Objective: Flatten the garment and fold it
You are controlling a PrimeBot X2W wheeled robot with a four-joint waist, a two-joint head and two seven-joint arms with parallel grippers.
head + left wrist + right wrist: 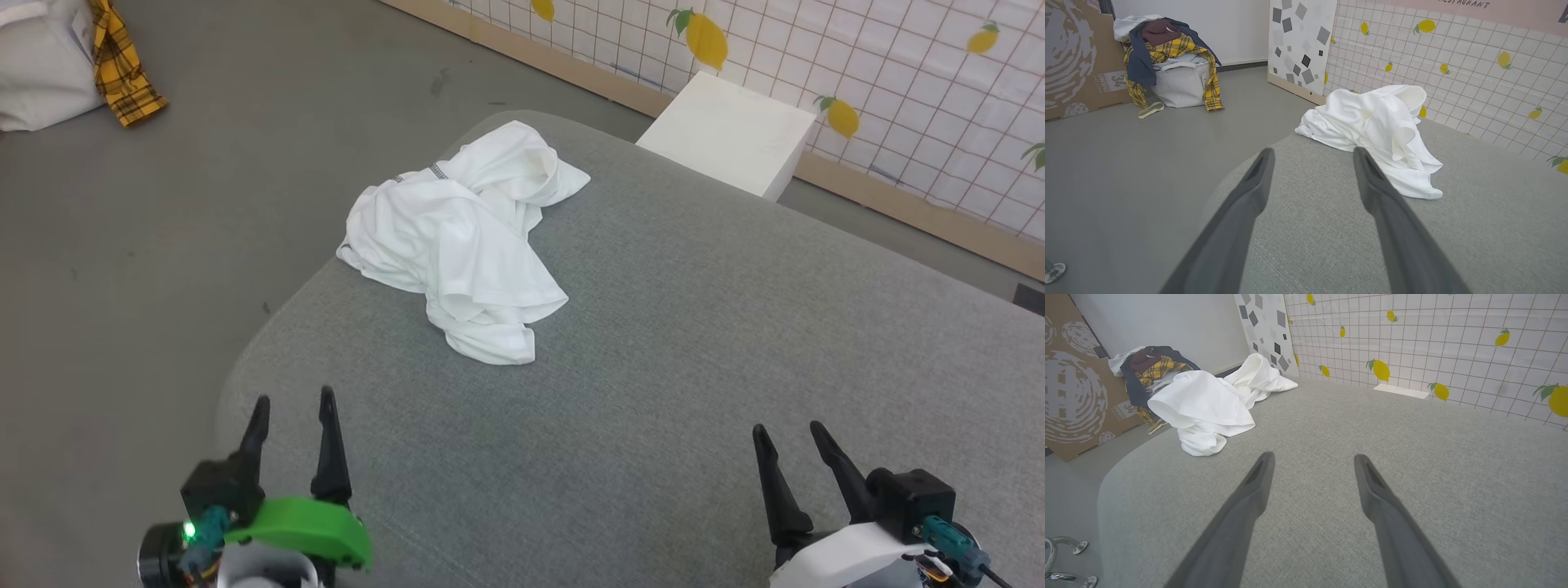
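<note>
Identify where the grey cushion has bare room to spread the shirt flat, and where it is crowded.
Widest bare stretch: the grey cushion between the crumpled garment, the right gripper and the white box. A narrower bare strip lies between the garment and the left gripper. Crowded: the far left corner, where the garment is heaped near the edge.

The head camera looks from high up, forward and down on the grey table (653, 367), with the left pincer (294, 398) and the right pincer (788, 427) at its lower edge. Each wrist camera sits low, near the table top, and looks along its own pincer. All three views share the garment (465, 245) and the lemon wall (898, 98). Both wrist views share the pile of clothes (1167, 49).
</note>
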